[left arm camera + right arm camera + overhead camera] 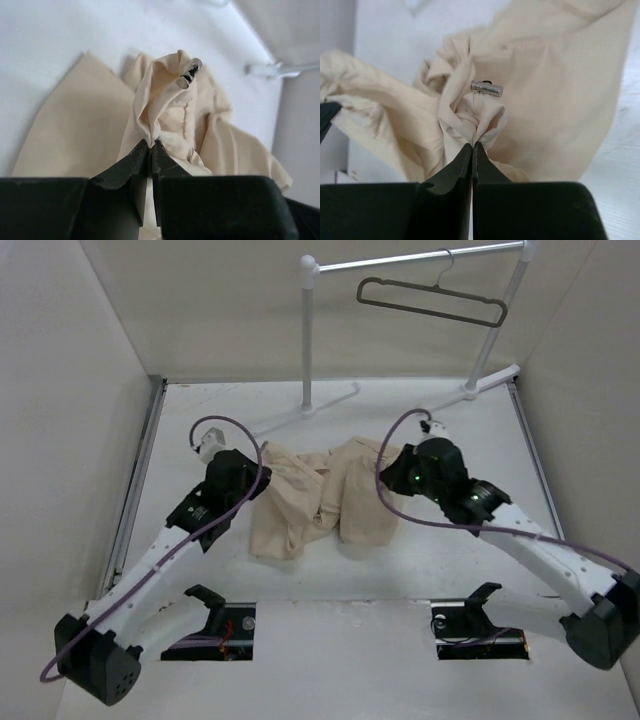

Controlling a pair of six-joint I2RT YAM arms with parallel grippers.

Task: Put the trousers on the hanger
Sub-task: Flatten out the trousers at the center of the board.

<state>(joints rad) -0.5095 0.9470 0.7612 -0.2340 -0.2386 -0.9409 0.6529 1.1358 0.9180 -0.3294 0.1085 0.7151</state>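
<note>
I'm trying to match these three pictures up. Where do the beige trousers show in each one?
Top view: the trousers lie crumpled at the centre.
Left wrist view: they fill the middle, a fold pinched by the left gripper at the bottom.
Right wrist view: they fill most of the frame, a fold pinched by the right gripper.
Shared landmark: the white table under the cloth.

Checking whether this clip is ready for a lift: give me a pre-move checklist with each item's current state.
1. Left gripper shut on a fold of the crumpled beige cloth trousers: ok.
2. Right gripper shut on another fold: ok.
3. Thin dark triangular hanger hooked on the white tubular rail: ok.
4. Trousers spread flat on the white table: not ok, bunched.
5. Both grips on the waistband: cannot tell.
</note>
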